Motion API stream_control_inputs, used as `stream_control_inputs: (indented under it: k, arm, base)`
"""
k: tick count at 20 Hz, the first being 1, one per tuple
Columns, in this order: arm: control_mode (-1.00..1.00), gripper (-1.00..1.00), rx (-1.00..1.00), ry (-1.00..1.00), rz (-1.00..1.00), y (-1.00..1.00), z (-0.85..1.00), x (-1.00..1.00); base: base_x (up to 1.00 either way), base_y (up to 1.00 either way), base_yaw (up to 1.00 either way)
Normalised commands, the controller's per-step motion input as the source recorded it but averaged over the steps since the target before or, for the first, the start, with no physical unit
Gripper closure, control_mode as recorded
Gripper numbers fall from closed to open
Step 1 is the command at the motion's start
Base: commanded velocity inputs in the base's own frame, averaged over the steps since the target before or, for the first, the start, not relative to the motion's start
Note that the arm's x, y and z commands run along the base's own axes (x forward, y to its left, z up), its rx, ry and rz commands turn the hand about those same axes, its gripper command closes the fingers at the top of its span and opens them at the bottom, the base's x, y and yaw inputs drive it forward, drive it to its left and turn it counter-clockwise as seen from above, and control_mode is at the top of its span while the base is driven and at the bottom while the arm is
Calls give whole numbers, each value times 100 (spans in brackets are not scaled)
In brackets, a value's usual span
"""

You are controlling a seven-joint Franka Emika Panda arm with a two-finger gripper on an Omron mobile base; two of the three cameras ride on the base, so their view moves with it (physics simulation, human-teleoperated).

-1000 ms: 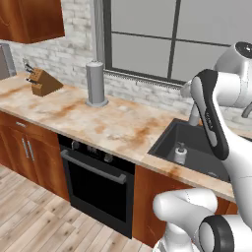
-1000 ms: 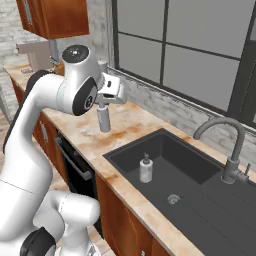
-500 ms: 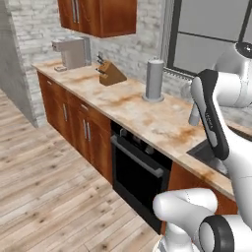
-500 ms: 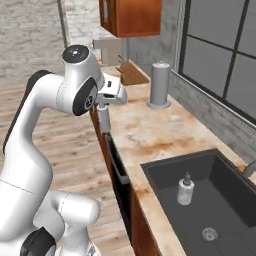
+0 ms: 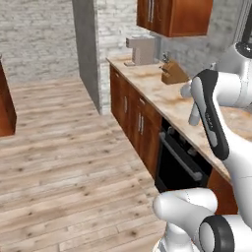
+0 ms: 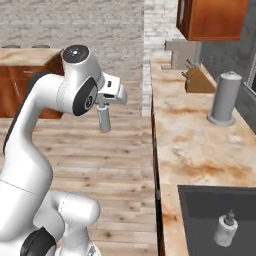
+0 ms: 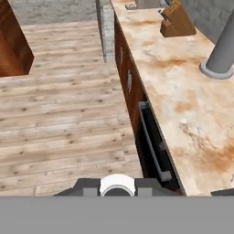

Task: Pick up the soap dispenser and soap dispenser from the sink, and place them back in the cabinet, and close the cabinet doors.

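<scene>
two soap dispensers are what you're after, and they sit well apart right now. starting at the left of the right base view, a reddish wooden block (image 6: 22, 75) stands on the plank floor (image 6: 75, 145), far from the robot. moving right, the gripper (image 6: 103, 111) hangs out over that floor, left of the counter edge, and its jaws are clamped on the slim soap dispenser (image 6: 104, 122), which hangs upright below the hand as a pale grey tube. from the hand view you look straight down on that bottle's round white top (image 7: 117, 184), pinched between the two dark fingertips (image 7: 89, 186), with the oven (image 7: 153, 146) front and its bar handle just beyond.

further right comes the marbled counter (image 6: 190, 145), running from near to far. on its far end you have a beige appliance (image 6: 182, 52), then a wooden knife block (image 6: 197, 82) nearer, then a tall grey cylinder (image 6: 224, 97) on a round foot, closer again and toward the wall. a hanging wooden cupboard (image 6: 217, 17) is fixed above the far end.

at the near right corner the dark sink (image 6: 195, 215) is cut into the counter, and the wider soap dispenser (image 6: 225, 231) stands upright inside the basin, pump on top.

in the left base view the held bottle (image 5: 194, 115) shows beside the white forearm, above the counter's front edge, with the oven (image 5: 179, 167) below it.
</scene>
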Motion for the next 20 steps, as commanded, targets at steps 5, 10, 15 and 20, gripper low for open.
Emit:
stream_control_inputs:
  k: [5,10,15,20]
  arm:
    - [100,100,0,0,0,0,0,0]
    - [100,100,0,0,0,0,0,0]
    - [100,100,0,0,0,0,0,0]
    - [100,100,0,0,0,0,0,0]
  base:
    - [0,4,59]
    - [0,14,59]
    - [0,17,63]
    - [2,14,63]
